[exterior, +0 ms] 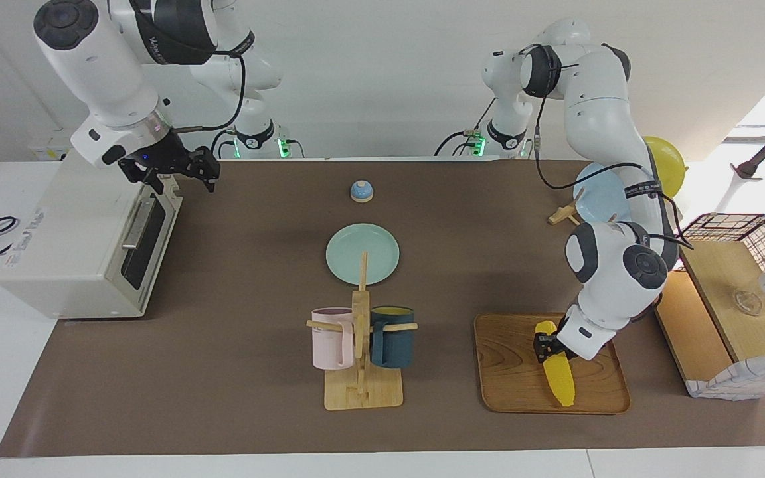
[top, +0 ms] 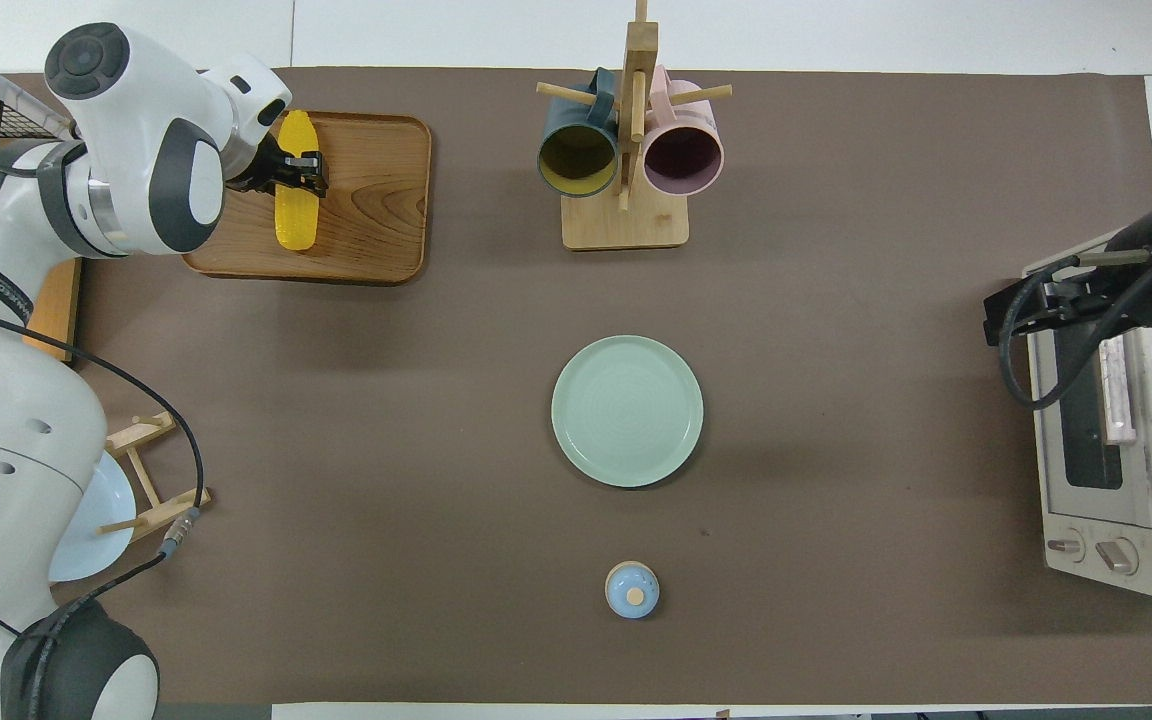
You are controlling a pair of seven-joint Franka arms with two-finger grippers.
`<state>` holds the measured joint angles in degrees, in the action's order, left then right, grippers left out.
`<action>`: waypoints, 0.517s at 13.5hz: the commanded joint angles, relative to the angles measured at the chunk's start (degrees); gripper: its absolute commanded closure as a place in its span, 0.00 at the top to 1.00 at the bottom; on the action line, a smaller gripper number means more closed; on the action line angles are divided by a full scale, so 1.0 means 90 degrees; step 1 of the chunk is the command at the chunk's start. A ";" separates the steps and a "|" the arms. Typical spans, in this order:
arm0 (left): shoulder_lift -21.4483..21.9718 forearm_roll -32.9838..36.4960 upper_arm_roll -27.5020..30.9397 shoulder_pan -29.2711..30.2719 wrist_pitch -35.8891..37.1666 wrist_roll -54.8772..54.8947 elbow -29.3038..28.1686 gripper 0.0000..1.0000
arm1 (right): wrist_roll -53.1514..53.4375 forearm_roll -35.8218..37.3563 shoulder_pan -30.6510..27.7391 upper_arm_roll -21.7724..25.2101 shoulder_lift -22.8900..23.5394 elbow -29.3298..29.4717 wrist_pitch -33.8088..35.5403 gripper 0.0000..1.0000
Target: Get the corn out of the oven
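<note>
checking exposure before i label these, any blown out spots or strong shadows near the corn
Facing view: daylight blows out the table edge by the wire basket; the corn, held in the left hand, stays evenly lit over the wooden tray. Overhead view: only soft shadow beside the tray; corn unglared.

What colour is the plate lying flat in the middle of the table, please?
The plate is pale mint green, clearest in the overhead view.

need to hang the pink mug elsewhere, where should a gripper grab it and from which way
Probably the pink mug by its rim wall, coming from the right arm's end of the table. It hangs on its side on the mug rack, mouth toward the robots; the dark blue mug and the post block the side toward the left arm's end.
</note>
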<state>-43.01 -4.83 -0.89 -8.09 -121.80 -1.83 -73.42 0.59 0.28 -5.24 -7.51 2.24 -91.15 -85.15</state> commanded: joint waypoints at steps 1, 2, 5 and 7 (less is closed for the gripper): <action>-0.0124 -0.0068 0.0069 -0.0058 0.0037 0.0008 0.0189 0.99 | 0.0101 -0.0021 0.0026 0.0024 0.0024 0.0079 0.0135 1.00; -0.0104 -0.0059 0.0069 -0.0068 0.0057 -0.0002 0.0189 1.00 | 0.0101 -0.0021 0.0035 0.0024 0.0024 0.0079 0.0116 1.00; 0.0256 -0.0049 0.0089 -0.0058 0.0280 -0.0060 0.0160 1.00 | 0.0101 -0.0031 0.0045 -0.0015 0.0005 0.0079 0.0106 1.00; 0.0665 -0.0039 0.0235 -0.0078 0.0690 -0.0245 0.0092 1.00 | 0.0101 -0.0031 0.0045 -0.0015 0.0005 0.0069 0.0096 1.00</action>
<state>-41.10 -4.84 -0.50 -8.11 -119.74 -2.39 -71.82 0.59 0.28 -4.81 -7.56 2.24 -91.15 -85.15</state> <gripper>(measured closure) 0.000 0.000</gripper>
